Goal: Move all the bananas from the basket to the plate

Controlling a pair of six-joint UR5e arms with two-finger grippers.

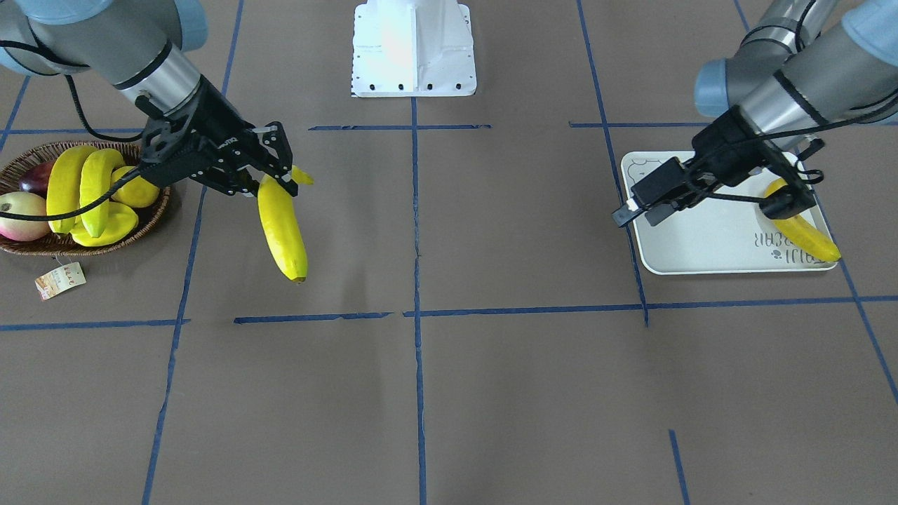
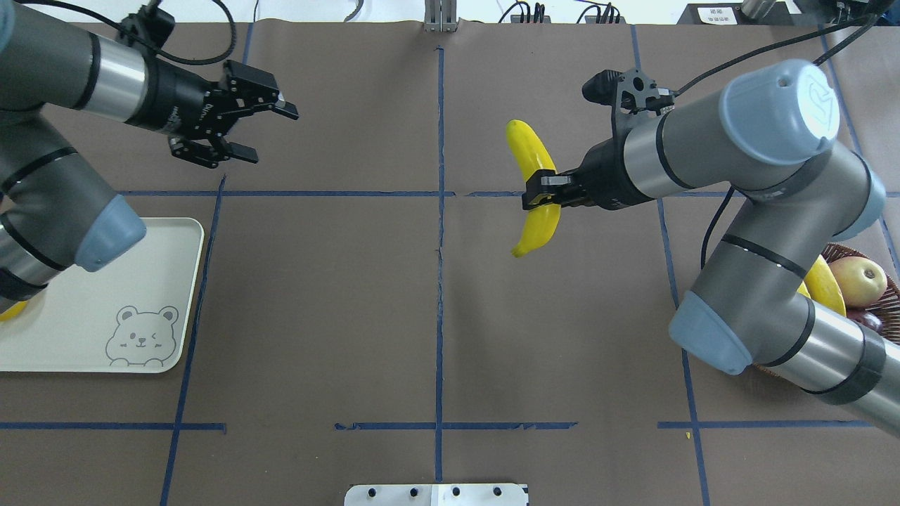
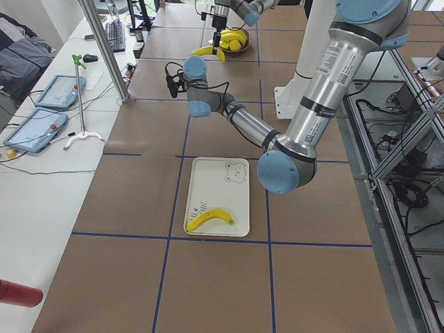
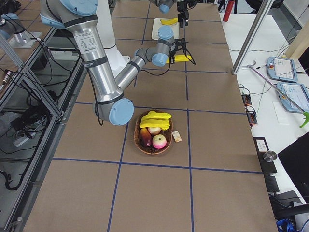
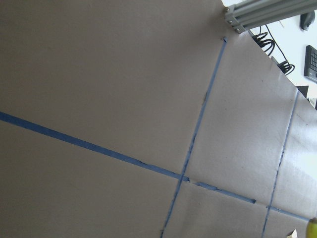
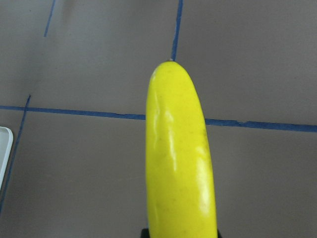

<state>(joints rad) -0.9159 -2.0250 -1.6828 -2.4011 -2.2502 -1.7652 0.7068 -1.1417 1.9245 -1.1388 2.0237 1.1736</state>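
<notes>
Overhead exterior, we list: right gripper (image 2: 540,193) clamped across one banana (image 2: 527,147), its ends jutting either side; left gripper (image 2: 271,133) spread, empty.

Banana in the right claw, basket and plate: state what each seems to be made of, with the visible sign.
Banana: probably plastic, glossy; even yellow skin with sharp white highlights.
Basket: woven wicker, matte dark brown; interlaced strands show.
Plate: perhaps plastic or melamine, smooth pale finish; moulded rounded rim.

I am looking down on brown table cover (image 5: 99,64), blue tape lines (image 5: 89,145) crossing it, an aluminium rail (image 5: 262,12) showing top right.
</notes>
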